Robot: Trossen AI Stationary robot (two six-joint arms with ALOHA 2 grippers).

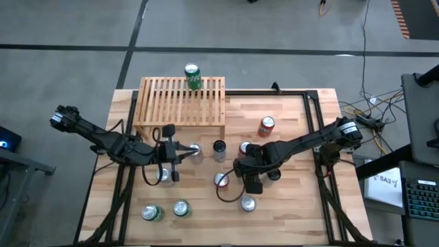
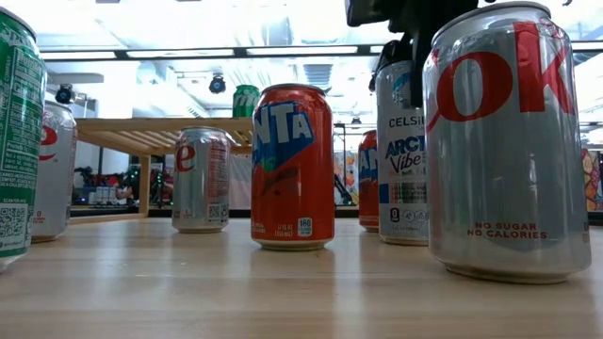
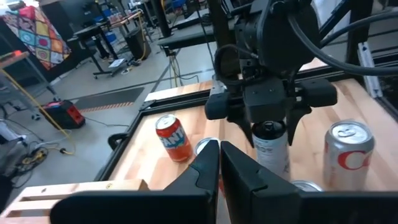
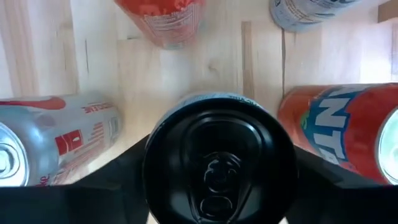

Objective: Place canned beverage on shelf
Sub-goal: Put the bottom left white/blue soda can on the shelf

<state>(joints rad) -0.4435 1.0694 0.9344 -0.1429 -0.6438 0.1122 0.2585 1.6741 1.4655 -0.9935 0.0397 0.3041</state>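
Your right gripper [image 4: 217, 186] is straddling the black-topped can [image 4: 219, 163], fingers apparently closing round it; contact unclear.

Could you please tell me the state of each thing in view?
Shelf, holding one green can.
Green can, upright on the shelf.
Black-topped can, upright on the table, right gripper around it.
Left gripper, shut, empty.
Orange can, upright on the table.

grey concrete floor [image 1: 68, 27] (taped lines)
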